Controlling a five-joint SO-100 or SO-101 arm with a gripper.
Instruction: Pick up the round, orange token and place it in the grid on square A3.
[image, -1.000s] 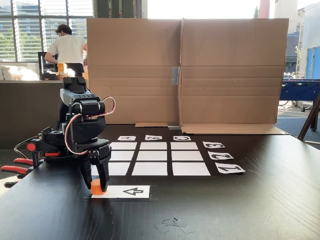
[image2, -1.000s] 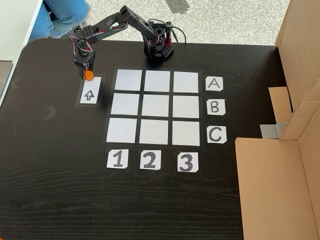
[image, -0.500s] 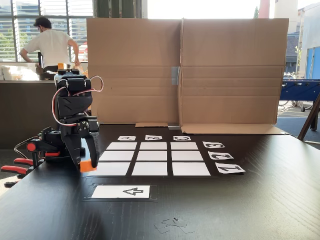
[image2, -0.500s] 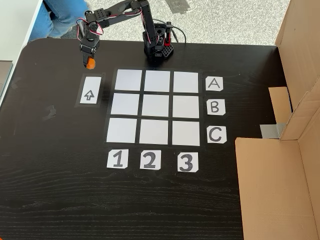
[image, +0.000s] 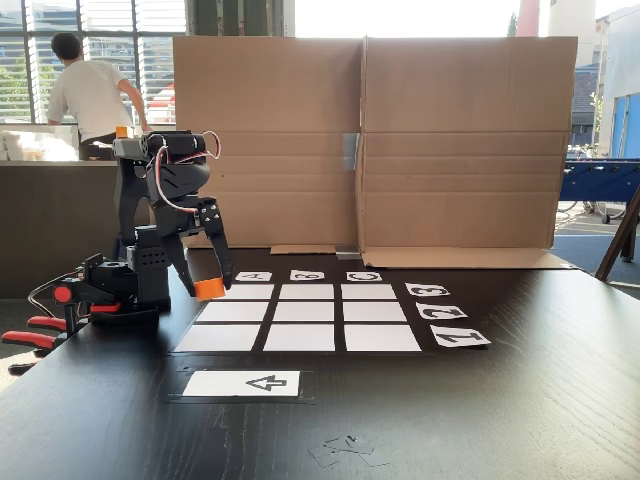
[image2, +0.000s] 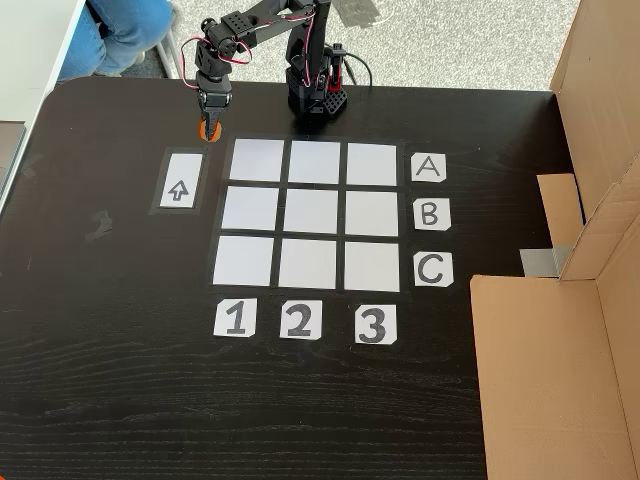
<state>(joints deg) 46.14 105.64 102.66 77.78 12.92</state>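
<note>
End effector (image: 211, 287) pinches the small bright orange token (image: 209, 288), a short roundish puck, above the table (image: 520, 400).

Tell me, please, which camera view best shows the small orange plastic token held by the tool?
The fixed view from table level: the small orange plastic token hangs in clear profile, clamped in the black tool above the table. In the fixed view from above, the token is a sliver, mostly hidden.

Matt dark woodgrain table (image2: 120, 400), white paper grid (image2: 314, 213), brown cardboard screen (image: 450, 140)
</note>
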